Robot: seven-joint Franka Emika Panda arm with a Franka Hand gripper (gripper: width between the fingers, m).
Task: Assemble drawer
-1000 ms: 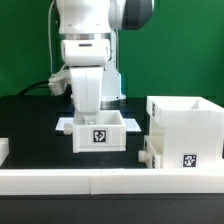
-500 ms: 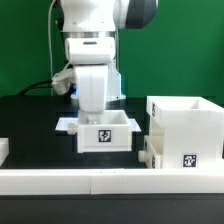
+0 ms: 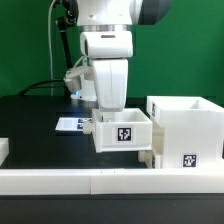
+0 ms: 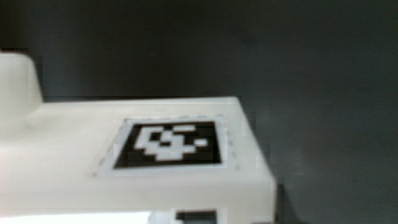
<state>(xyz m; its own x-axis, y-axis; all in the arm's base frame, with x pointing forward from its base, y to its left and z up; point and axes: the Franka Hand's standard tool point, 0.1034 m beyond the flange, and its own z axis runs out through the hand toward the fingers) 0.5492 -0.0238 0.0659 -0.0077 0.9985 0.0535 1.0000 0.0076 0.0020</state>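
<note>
Shifted toward the exterior view's right since the earlier frames, the arm (image 3: 108, 50) now carries the small tray (image 3: 123, 131) off the black desk (image 3: 30, 118), its side just beside the tall shell (image 3: 186, 130). The tool is pinching the tray's wall. A tagged marker board (image 3: 72, 124) lies behind. Along the front runs the low rail (image 3: 60, 180). Left of the tray, the desk lies open.

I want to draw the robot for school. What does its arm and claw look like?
The robot arm is big, smooth and white, with rounded joints and a dark grey patch near the top. Its lower part is a chunky white block with a grey band. A grey cable hangs beside it. The claw itself is mostly hidden behind the white tray.
</note>
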